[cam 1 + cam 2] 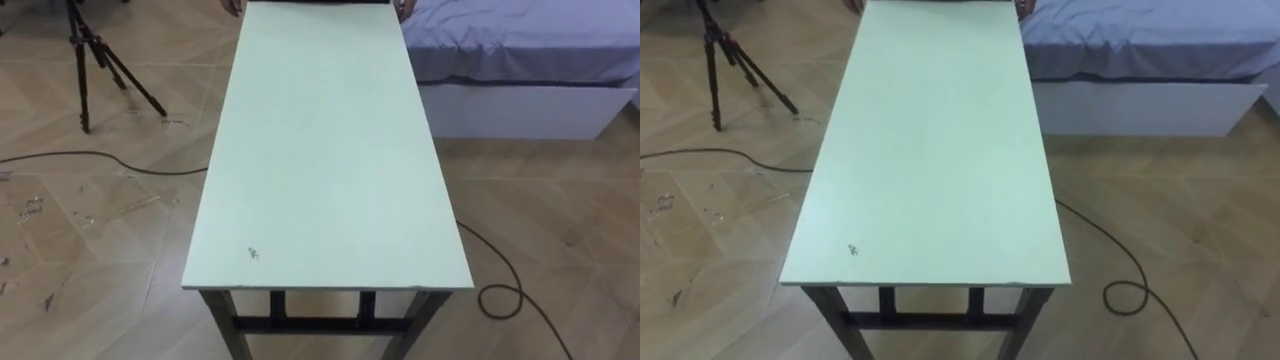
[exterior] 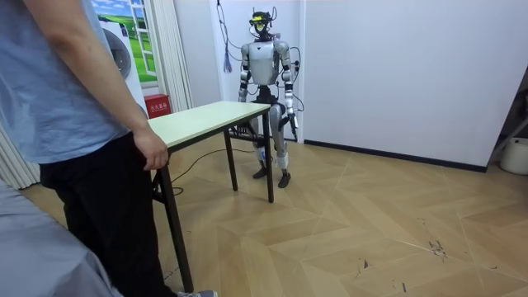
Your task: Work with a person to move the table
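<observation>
Two arms down by table (image 1: 320, 150), left hand (image 2: 290, 118), right hand (image 2: 242, 96), grasp unreadable, person (image 2: 74, 99) gripping end

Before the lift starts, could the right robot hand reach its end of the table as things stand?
Probably yes: the right robot hand hangs beside the end of the table where the robot stands, nothing seen between them.

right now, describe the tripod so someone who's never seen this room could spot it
Start at the long pale table on the wooden floor. The bed lies by its far right corner; the tripod stands on the floor off its far left side. It is the only thin black stand with splayed legs.
</observation>
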Controlling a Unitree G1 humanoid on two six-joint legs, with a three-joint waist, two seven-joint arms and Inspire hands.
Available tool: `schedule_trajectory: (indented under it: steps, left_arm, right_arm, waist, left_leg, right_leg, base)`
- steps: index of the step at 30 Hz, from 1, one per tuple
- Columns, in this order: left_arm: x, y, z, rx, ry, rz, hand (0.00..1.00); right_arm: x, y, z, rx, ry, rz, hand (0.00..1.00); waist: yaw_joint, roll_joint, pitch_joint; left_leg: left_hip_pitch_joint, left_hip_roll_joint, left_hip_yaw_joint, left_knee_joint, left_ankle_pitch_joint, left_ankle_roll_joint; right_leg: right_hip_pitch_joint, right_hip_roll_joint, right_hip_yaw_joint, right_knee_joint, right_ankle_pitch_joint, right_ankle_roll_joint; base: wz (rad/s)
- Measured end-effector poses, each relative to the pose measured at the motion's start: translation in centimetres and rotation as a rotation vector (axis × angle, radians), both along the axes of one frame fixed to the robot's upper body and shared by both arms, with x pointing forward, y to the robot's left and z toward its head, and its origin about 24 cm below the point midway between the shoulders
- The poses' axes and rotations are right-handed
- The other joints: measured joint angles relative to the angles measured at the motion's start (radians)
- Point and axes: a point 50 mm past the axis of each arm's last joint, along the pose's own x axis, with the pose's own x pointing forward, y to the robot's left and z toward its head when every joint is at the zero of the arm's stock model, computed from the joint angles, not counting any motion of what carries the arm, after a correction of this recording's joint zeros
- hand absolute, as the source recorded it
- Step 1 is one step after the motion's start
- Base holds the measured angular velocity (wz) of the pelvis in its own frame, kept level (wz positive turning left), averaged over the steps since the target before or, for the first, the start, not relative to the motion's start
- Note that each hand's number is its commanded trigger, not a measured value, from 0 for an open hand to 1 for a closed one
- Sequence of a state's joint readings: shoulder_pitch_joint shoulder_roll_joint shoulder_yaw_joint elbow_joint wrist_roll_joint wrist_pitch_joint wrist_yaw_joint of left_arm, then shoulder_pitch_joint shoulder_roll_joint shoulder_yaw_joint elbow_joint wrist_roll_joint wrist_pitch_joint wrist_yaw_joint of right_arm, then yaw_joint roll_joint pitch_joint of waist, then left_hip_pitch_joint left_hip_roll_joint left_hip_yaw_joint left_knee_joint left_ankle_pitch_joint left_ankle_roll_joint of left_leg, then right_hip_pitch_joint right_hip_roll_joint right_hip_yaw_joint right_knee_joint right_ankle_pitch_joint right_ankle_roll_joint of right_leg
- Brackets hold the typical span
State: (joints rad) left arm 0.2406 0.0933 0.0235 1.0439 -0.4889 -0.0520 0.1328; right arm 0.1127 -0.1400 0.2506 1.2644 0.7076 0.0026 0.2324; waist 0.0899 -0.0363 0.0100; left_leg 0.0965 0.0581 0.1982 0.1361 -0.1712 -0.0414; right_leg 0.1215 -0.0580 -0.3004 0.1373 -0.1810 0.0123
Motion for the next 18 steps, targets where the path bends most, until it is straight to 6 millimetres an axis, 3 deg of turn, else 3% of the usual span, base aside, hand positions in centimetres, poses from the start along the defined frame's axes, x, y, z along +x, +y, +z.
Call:
schedule_trajectory:
  steps: [4, 9, 15, 18]
  left_arm:
    - [-0.4, -0.5, -0.1, -0.150, -0.073, 0.143, 0.00]
    - [1.1, -1.7, 0.5, -0.314, -0.228, 0.197, 0.00]
    - [2.0, -2.1, 1.0, -0.388, -0.289, 0.114, 0.00]
    - [2.2, -2.1, 1.3, -0.397, -0.304, 0.077, 0.00]
  right_arm:
    - [0.5, -0.4, 0.5, 0.043, -0.070, -0.051, 0.00]
    - [2.1, -0.3, 1.6, 0.104, -0.220, -0.116, 0.00]
    - [4.6, 2.0, 2.7, 0.221, -0.357, -0.056, 0.00]
    - [5.7, 3.2, 3.4, 0.276, -0.416, -0.012, 0.00]
  waist:
    - [-0.004, 0.008, 0.0023]
    - [-0.003, 0.024, -0.0023]
    - [-0.018, 0.032, -0.0088]
    - [-0.030, 0.031, -0.0076]
  left_leg:
    - [-0.003, 0.000, 0.006, 0.002, 0.000, 0.000]
    - [-0.019, 0.001, 0.007, 0.016, -0.008, 0.004]
    - [-0.020, -0.002, 0.014, 0.028, -0.008, 0.005]
    - [-0.018, -0.001, 0.014, 0.030, -0.007, 0.005]
  right_leg:
    - [-0.001, -0.001, -0.003, 0.003, 0.000, 0.000]
    - [-0.012, -0.004, -0.004, 0.013, -0.001, 0.002]
    - [-0.017, -0.009, -0.002, 0.014, -0.003, 0.005]
    - [-0.014, -0.009, -0.002, 0.017, -0.003, 0.005]
  base:
    - [0.00]
    - [0.01]
    - [0.00]
    - [0.02]
